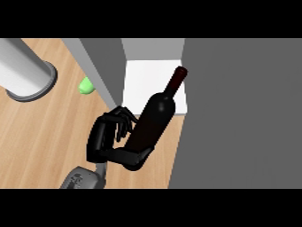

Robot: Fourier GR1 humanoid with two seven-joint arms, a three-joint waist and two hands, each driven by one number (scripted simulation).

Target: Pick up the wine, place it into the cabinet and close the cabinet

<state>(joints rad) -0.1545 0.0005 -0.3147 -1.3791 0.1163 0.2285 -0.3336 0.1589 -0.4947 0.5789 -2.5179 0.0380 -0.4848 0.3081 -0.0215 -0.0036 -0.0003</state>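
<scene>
The dark wine bottle is tilted, its reddish neck pointing up and to the right over the white floor of the cabinet. My left hand is shut on the bottle's lower body, with fingers curled along its left side and the thumb under its base. The bottle's base is still over the wooden counter, in front of the cabinet's opening. A large dark grey panel, the cabinet's door, fills the right side of the view. My right hand does not show.
A wide pale cylinder with a grey rim stands on the counter at upper left. A small green object lies beside the cabinet's grey side wall.
</scene>
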